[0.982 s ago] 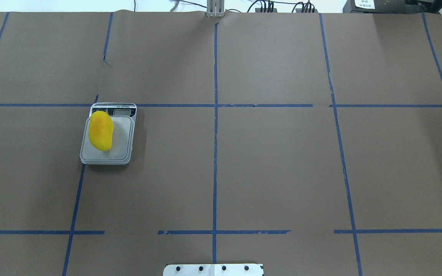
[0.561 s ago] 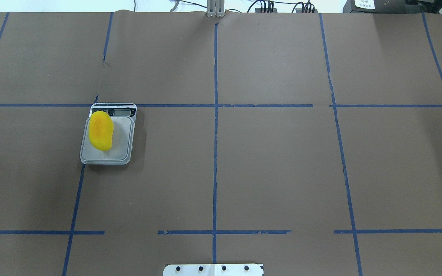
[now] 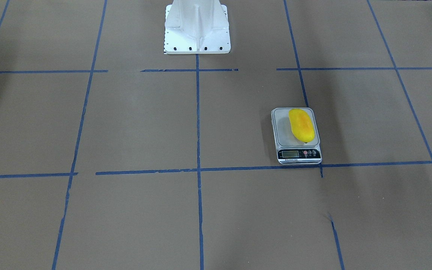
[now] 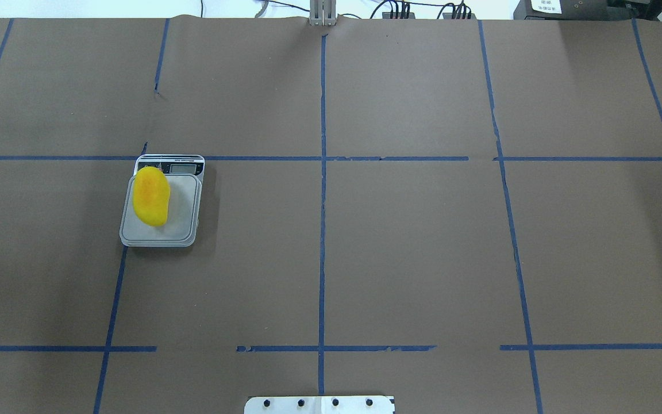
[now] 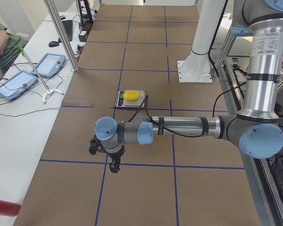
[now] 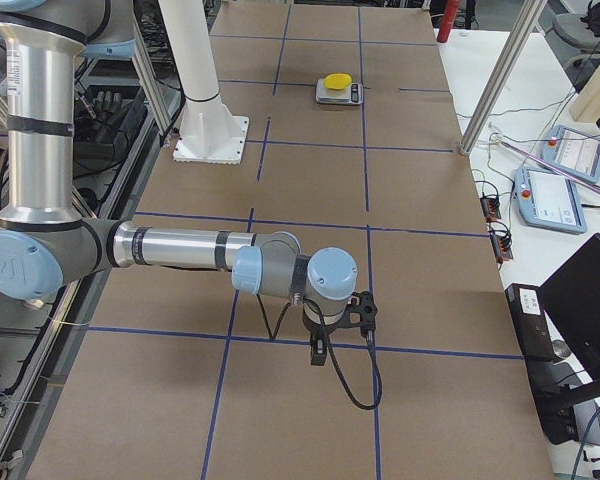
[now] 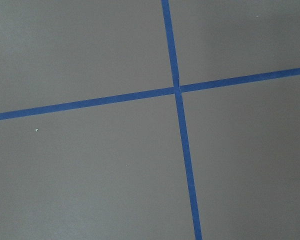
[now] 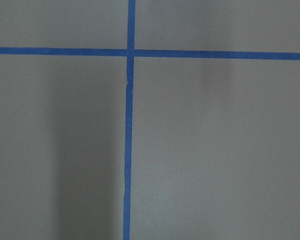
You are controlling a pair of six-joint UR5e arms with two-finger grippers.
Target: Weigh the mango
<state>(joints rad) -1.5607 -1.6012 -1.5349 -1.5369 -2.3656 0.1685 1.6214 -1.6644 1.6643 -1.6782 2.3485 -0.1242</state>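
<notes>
Pointing downward, left end effector [image 5: 114, 168]

A brown paper-covered table [image 4: 423, 259] crossed by blue tape lines [image 4: 322, 230].

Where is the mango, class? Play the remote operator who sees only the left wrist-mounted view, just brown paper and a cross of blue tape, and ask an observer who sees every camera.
Observer: The mango lies on the scale, toward the platform's edge on the robot's left.
Operator: Is anything holding it?
Observer: No. The left arm is stretched over bare paper, well clear of the scale.
Operator: Can you read the weight?
Observer: No. The display faces the operators' side, but its digits are too small to read.
</notes>
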